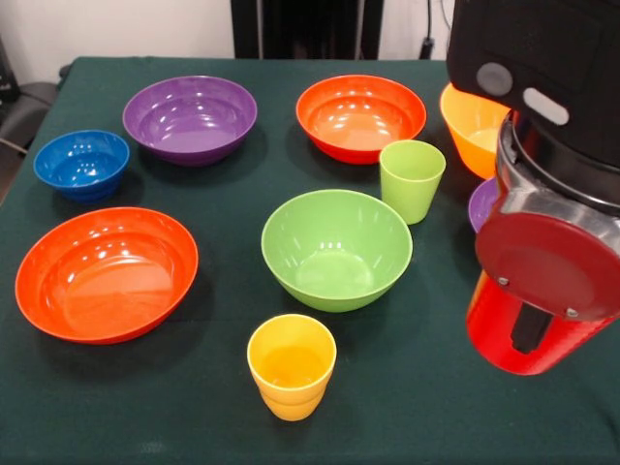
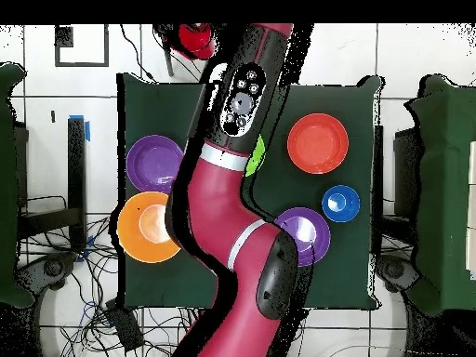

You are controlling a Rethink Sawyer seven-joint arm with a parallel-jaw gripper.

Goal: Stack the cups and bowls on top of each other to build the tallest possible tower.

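My gripper point(image 1: 528, 329) is at the front right, shut on the red cup point(image 1: 494, 339); one black finger point(image 1: 528, 334) lies on the cup's near wall. In the overhead view the red cup point(image 2: 195, 39) shows past the table's far edge. The yellow cup point(image 1: 291, 366) stands upright at the front middle. The green bowl point(image 1: 336, 247) is just behind it, and the light green cup point(image 1: 412, 179) behind that. The blue bowl point(image 1: 82, 163), a purple bowl point(image 1: 190, 118) and two red-orange bowls point(image 1: 107, 273) point(image 1: 360, 116) each sit alone. No tower shows.
The large orange bowl point(image 1: 470, 131) and the second purple bowl point(image 1: 481, 205) are partly hidden behind my arm point(image 1: 552, 145) at the right. Dark green cloth point(image 1: 194, 407) covers the table. Chairs stand at both sides in the overhead view.
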